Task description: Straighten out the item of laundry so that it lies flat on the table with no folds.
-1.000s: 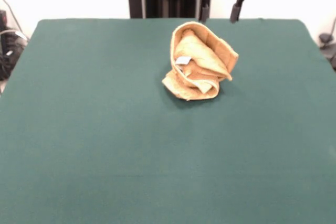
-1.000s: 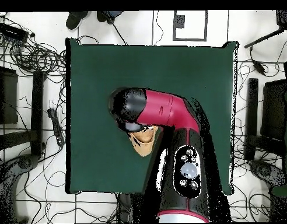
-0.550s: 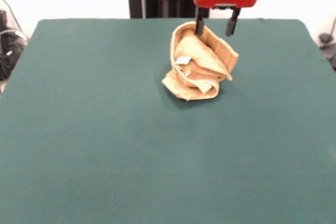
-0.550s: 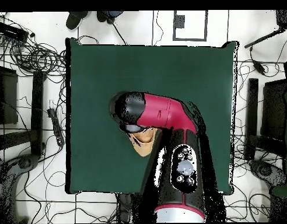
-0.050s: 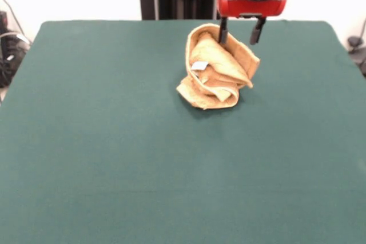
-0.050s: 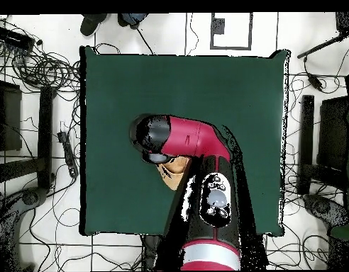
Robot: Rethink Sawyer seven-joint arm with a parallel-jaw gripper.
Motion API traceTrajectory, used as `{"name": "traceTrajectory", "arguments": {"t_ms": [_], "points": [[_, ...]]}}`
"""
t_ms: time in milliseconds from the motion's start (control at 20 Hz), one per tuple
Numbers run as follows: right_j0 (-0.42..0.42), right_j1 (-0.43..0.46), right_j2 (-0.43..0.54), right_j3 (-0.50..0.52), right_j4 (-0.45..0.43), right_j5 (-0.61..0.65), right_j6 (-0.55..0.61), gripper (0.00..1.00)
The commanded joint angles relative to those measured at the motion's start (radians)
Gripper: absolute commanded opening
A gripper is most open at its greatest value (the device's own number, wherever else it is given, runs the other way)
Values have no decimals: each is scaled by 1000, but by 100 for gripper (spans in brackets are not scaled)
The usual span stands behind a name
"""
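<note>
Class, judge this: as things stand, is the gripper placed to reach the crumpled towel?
Probably yes. The gripper hangs open right at the top fold of the towel, and nothing else lies on the table to block it.

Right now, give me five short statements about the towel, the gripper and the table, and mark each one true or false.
1. The towel lies flat and fully spread. False: it sits bunched in a crumpled heap.
2. The gripper is open, fingers apart over the towel's far edge. True.
3. A small white tag shows on the towel. True.
4. The towel hangs lifted clear of the green table. False: it rests on the table.
5. A second cloth lies on the table. False: only one towel is there.
</note>
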Motion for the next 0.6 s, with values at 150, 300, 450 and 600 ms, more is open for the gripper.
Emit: {"name": "traceTrajectory", "arguments": {"t_ms": [150, 300, 450, 600], "points": [[7, 87, 122, 112, 41, -128, 162, 100], [0, 117, 128, 99, 39, -160, 159, 100], [8, 127, 118, 97, 38, -165, 177, 100], [20, 121, 100, 98, 37, -139, 192, 100]]}}
